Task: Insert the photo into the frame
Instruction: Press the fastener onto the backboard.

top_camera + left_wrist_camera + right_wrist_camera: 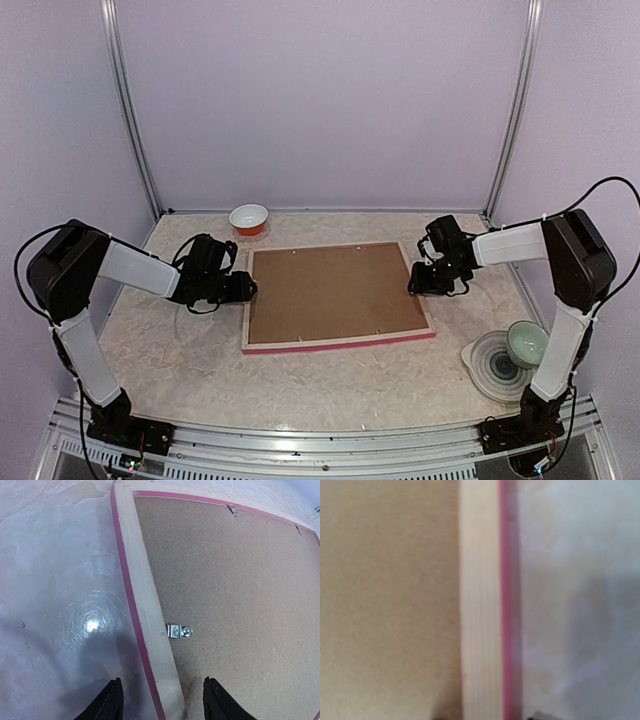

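The frame (340, 343) lies face down in the middle of the table, with its pale wooden back up and its pink edge showing. A brown backing board (335, 292) fills it. The photo is hidden. My left gripper (245, 288) is open at the frame's left side. In the left wrist view (161, 705) its fingers straddle the pale rail (142, 595), near a small metal clip (178, 630). My right gripper (415, 282) is at the frame's right side. Its view is blurred, and its tips (487, 716) stand apart on either side of the rail (479, 605).
A white bowl with an orange outside (249, 218) stands at the back, just beyond the frame's far left corner. A stack of glass plates (495, 362) with a pale green bowl (527, 343) on it sits at the near right. Walls close in on three sides.
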